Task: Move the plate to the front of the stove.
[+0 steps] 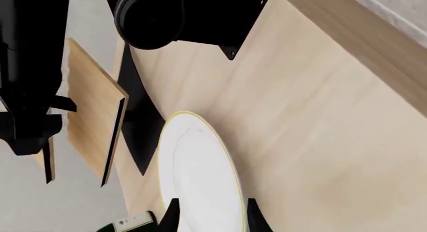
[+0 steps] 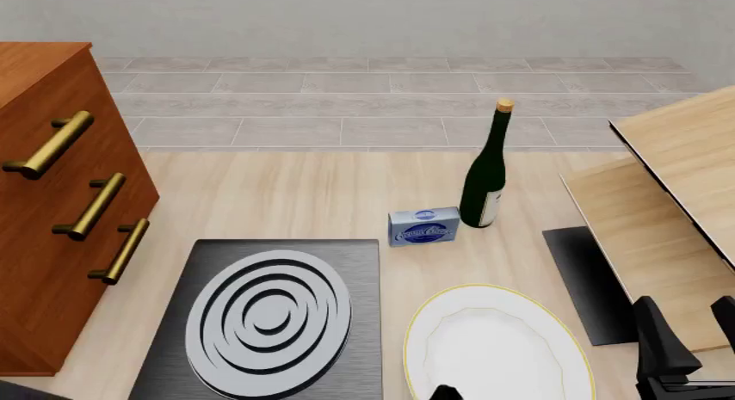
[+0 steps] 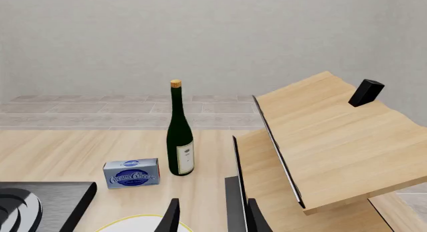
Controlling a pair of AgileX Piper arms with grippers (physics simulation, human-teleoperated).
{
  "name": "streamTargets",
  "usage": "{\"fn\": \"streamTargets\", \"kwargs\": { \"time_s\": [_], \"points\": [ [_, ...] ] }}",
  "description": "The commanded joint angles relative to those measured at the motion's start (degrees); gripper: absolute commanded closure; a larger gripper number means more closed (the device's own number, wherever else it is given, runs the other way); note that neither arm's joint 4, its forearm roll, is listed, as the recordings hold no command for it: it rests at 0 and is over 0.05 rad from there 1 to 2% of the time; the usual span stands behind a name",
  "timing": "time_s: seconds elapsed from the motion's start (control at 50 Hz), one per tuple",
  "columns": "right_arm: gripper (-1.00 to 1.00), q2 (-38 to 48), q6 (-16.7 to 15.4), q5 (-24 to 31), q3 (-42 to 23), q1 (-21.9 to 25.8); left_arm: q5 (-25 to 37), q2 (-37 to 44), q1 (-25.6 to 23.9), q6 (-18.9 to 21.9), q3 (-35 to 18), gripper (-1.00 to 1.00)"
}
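The plate (image 2: 497, 348) lies just right of the stove (image 2: 267, 318), bottle (image 2: 486, 172) beyond.

The plate (image 2: 497, 348) and stove (image 2: 264, 318) run past the front view's bottom edge.

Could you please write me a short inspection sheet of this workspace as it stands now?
Surface: light wood table, black mat at right.
Job's things: plate flat beside the stove, on its right, not in front.
Clutter: bottle upright; blue box beside it.
Grippers: left gripper open, straddling the plate's rim; right gripper open, holding nothing.
Cables: nothing seen.
Surroundings: drawers at left, wooden shelves at right, tiled floor beyond.
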Motion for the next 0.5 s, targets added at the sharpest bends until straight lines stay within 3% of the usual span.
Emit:
{"fn": "streamTargets", "kwargs": {
  "time_s": [0.02, 0.5],
  "points": [
    [-1.0, 0.0, 0.0, 0.0, 0.0, 0.0, -0.4, 0.9, 0.5, 0.2, -0.4, -1.0],
    [-1.0, 0.0, 0.0, 0.0, 0.0, 0.0, 1.0, 3.5, 0.5, -1.4, -3.3, -1.0]
  ]
}}
